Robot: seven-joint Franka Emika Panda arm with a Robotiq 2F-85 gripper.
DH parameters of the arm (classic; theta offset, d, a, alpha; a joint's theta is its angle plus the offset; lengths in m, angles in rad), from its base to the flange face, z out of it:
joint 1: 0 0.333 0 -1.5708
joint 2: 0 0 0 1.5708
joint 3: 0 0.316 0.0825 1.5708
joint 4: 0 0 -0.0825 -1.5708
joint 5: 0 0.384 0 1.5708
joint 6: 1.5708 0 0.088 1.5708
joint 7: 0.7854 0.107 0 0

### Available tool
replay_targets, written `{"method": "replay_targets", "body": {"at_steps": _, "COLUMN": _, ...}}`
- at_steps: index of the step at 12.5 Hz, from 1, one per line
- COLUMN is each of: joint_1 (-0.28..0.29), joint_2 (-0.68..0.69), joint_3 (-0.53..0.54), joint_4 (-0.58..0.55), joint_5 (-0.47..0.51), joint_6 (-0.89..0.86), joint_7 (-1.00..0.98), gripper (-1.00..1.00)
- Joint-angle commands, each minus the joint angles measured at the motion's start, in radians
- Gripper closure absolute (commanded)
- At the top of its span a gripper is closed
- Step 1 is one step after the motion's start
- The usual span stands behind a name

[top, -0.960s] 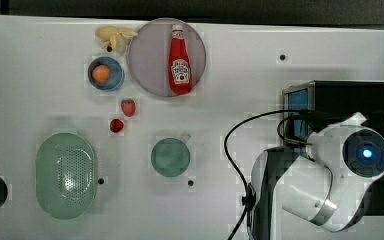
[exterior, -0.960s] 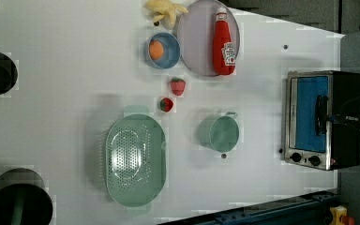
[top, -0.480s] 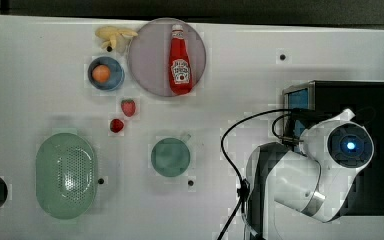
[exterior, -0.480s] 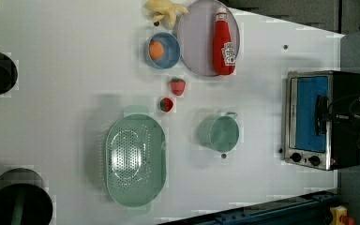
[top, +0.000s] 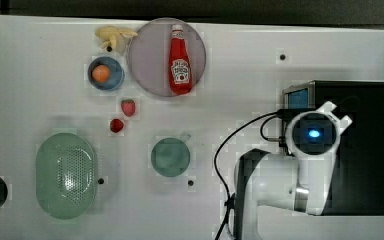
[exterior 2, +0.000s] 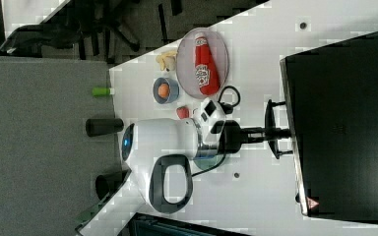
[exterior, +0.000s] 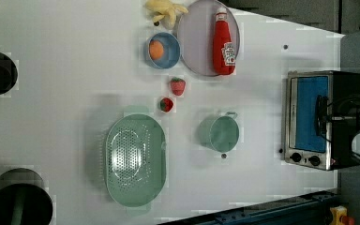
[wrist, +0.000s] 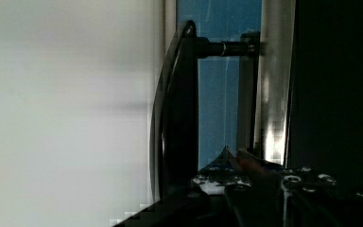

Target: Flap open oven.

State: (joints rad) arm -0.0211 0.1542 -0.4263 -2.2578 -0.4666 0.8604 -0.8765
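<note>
In the top view the gripper is hidden under the arm's wrist, which hangs over the front of the oven. The oven sits at the top view's right end of the table, its door facing the top view's left. Whether the fingers are spread or closed cannot be told here.

In the left view the oven stands at the table's right edge, door shut, with the handle standing off the blue glass. The pot sits well apart in front of the door, and bare table lies between them, so the door probably has room to drop.

In the right view the gripper reaches the handle on the oven's front; the jaws appear to straddle the bar, but their closure cannot be told. The arm's cable loops close to the plate.

In the wrist view the handle runs close beside the fingers, in front of the glass.

The likely risks: a loose grip slipping off the bar, or a straight pull dragging the light oven across the table instead of swinging the door down.
</note>
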Motion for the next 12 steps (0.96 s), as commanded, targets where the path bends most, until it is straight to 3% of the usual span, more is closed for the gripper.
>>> {"method": "replay_targets", "body": {"at_steps": 1, "joint_1": 0.048, "joint_2": -0.004, "joint_3": 0.056, "joint_4": -0.018, "joint_5": -0.105, "joint_6": -0.024, "joint_7": 0.255, "gripper": 0.65}}
{"method": "replay_targets", "body": {"at_steps": 7, "joint_1": 0.071, "joint_2": 0.056, "joint_3": 0.169, "joint_4": -0.022, "joint_5": -0.202, "joint_6": -0.082, "joint_7": 0.483, "gripper": 0.65}}
{"method": "replay_targets", "body": {"at_steps": 12, "joint_1": 0.124, "joint_2": 0.170, "joint_3": 0.241, "joint_4": -0.018, "joint_5": -0.411, "joint_6": -0.118, "joint_7": 0.825, "gripper": 0.65}}
